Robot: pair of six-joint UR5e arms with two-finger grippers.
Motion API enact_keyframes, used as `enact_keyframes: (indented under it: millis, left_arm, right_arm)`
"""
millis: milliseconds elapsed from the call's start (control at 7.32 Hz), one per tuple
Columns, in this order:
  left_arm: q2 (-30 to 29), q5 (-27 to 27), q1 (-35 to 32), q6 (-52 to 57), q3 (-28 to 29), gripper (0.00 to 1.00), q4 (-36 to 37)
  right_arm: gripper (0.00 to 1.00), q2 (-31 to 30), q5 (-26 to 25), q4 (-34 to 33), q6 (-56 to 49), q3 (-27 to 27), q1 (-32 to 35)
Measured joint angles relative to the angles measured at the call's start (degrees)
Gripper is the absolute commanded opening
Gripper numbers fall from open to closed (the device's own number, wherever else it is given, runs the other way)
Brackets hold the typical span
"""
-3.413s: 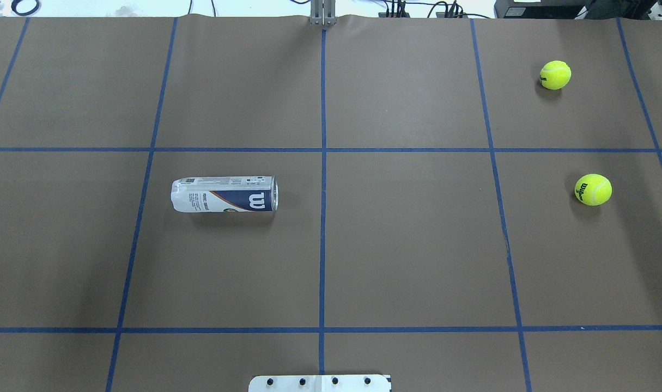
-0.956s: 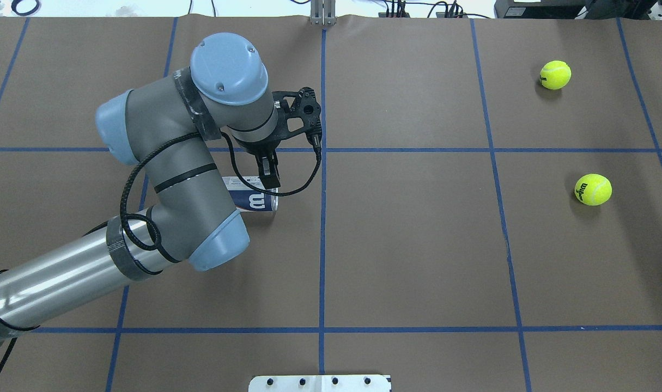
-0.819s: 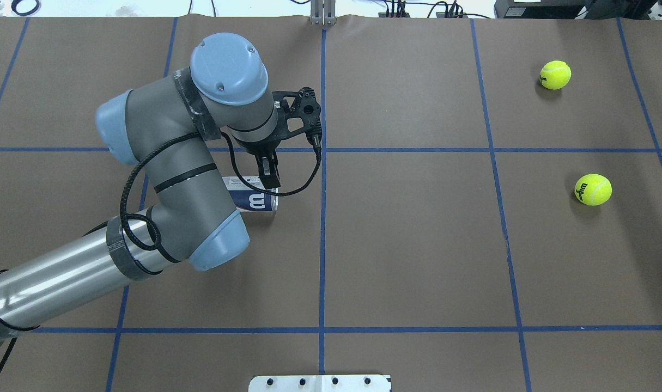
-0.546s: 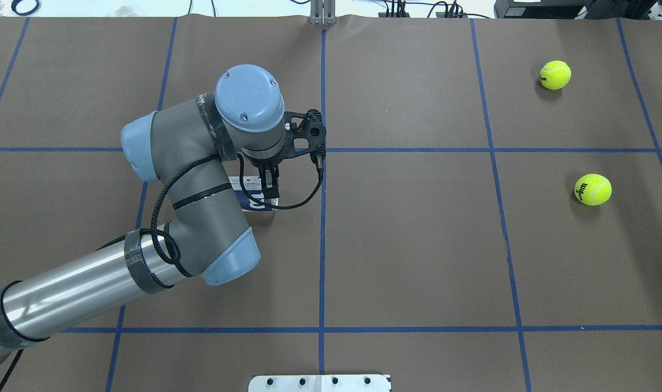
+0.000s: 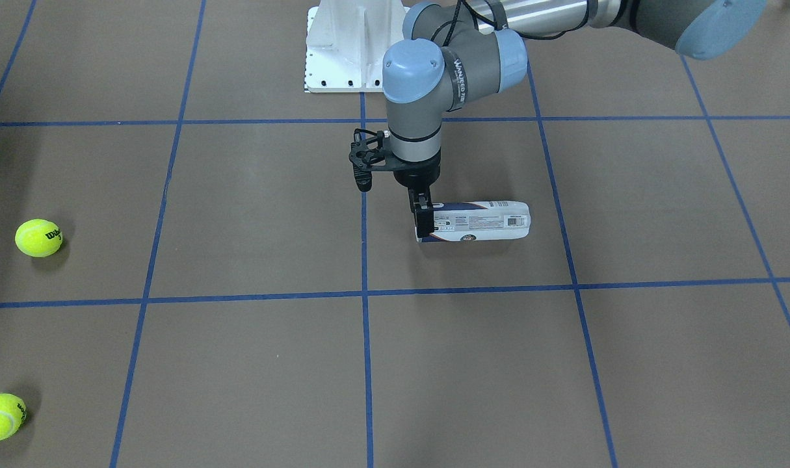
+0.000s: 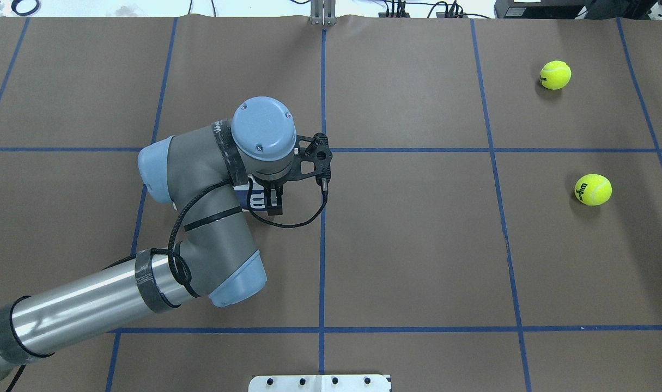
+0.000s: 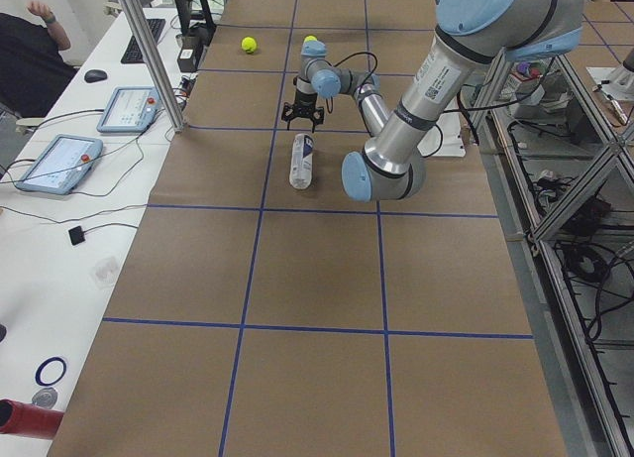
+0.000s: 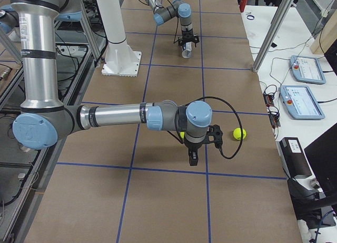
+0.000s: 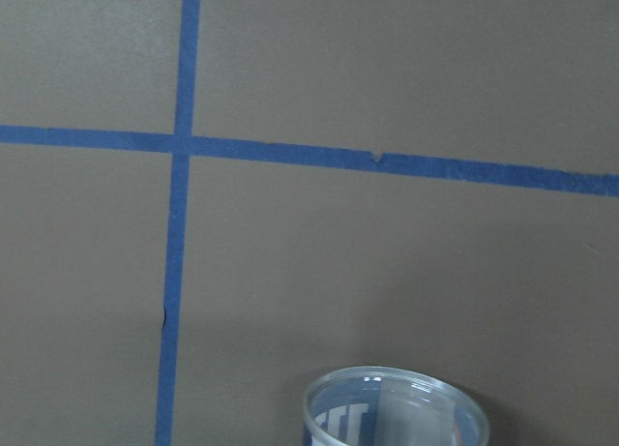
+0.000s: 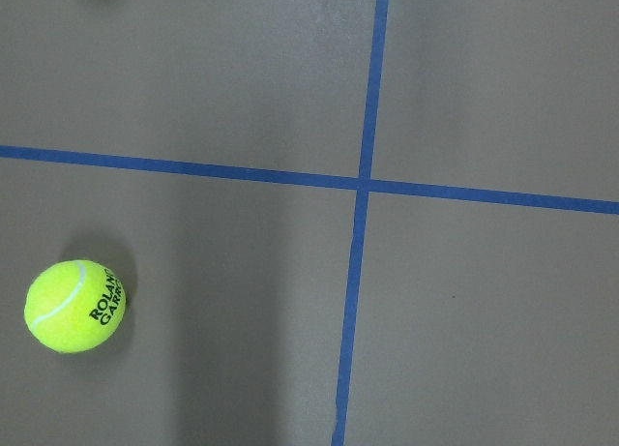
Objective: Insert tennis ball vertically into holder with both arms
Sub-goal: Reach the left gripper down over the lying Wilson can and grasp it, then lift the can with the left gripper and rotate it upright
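My left gripper [image 5: 423, 224] hangs at the open end of the can [image 5: 486, 222], which lies flat on the counter [image 5: 238, 208]; the jaws are open.

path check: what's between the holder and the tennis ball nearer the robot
Past the left hand at the holder's mouth, only bare paper crossed by two blue tape lines; overhead view shows it.

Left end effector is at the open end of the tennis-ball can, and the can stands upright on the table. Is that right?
No. The left end effector is at the open end of the tennis-ball can, but the can lies on its side on the table; the exterior front-facing view shows it.
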Motion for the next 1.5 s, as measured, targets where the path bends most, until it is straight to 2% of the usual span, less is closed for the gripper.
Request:
enact_keyframes:
  millis: [1502]
  left_arm:
    - [-0.06,2.13,1.44,-0.20,5.26,0.99,-3.34]
  right_arm:
    - [0.99,-0.88,0.00,0.07,-0.04,0.08,0.00]
